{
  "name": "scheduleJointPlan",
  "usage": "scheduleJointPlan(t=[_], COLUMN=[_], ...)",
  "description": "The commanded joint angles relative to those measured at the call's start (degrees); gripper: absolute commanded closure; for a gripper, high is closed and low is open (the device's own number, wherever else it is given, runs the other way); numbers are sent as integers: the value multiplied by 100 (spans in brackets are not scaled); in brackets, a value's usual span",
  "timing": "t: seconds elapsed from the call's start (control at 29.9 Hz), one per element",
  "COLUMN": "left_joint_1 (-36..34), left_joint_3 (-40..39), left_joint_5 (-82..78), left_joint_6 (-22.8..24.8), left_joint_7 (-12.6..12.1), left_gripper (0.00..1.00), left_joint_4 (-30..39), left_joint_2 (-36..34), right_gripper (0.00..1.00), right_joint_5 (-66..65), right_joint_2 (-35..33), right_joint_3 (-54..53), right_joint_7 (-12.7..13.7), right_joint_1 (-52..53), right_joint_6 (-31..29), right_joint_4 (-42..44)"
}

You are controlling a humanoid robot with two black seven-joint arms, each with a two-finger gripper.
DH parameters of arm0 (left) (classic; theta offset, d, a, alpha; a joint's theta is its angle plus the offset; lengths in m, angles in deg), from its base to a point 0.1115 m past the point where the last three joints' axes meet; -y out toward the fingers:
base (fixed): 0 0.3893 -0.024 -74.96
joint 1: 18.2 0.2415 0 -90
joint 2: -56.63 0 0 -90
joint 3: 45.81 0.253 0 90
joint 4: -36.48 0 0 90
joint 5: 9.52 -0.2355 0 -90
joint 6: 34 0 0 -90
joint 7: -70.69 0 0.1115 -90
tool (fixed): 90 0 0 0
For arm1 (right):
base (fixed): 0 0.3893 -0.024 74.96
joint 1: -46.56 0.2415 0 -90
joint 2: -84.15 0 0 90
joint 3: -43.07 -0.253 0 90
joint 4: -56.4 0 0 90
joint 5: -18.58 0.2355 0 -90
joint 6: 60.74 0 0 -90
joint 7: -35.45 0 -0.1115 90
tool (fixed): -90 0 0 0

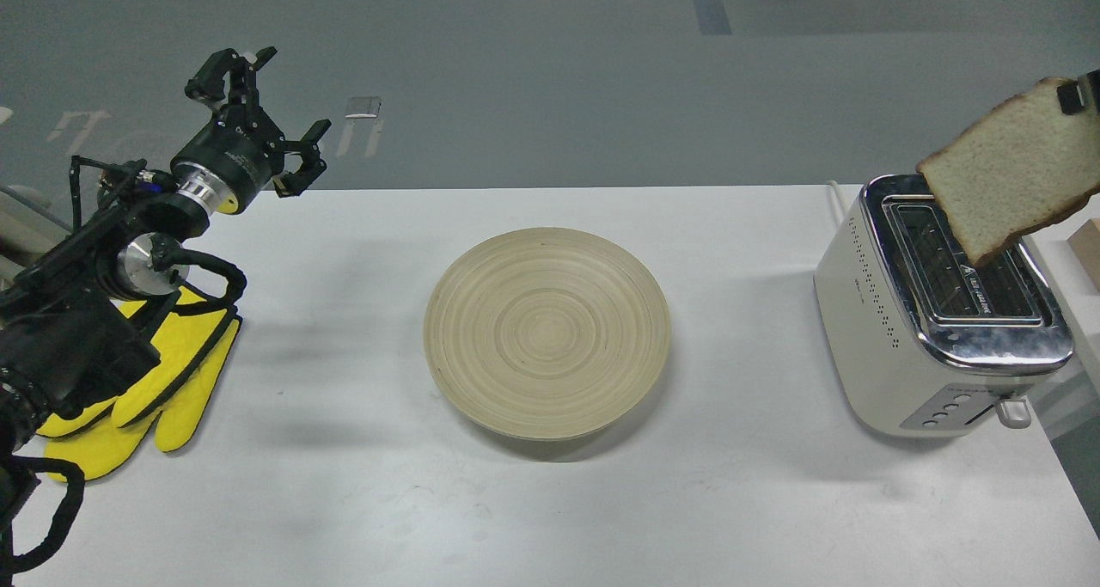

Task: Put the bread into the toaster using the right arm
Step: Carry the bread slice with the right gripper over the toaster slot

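The bread (1014,179), a pale speckled slice with a dark crust, hangs tilted in the air above the toaster's two slots, its lower corner over them. My right gripper (1079,95) shows only as a black fingertip at the right edge, shut on the slice's top corner. The rest of the right arm is out of view. The toaster (937,312) is cream-white with a chrome top and stands at the table's right end, slots empty. My left gripper (262,114) is open and empty, raised at the far left above the table's back edge.
A round wooden plate (547,333) lies empty in the middle of the white table (730,501). Yellow gloves (163,389) lie at the left under my left arm. A second white surface with a wooden block (1084,241) stands right of the toaster.
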Motion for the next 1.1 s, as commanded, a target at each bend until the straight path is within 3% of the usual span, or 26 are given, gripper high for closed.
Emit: scheduleJointPlan(t=[0.0, 1.07], left_joint_1=[-9, -9], left_joint_3=[0, 0], left_joint_5=[0, 0], left_joint_6=[0, 0], left_joint_7=[0, 0], left_gripper=[0, 0], left_joint_4=[0, 0], left_joint_2=[5, 5], right_gripper=[100, 100], right_joint_5=[-1, 428], right_joint_2=[22, 250], right_joint_3=[154, 58], right_joint_7=[36, 106], right_joint_1=[-19, -731], right_joint_6=[0, 0], right_joint_4=[12, 425])
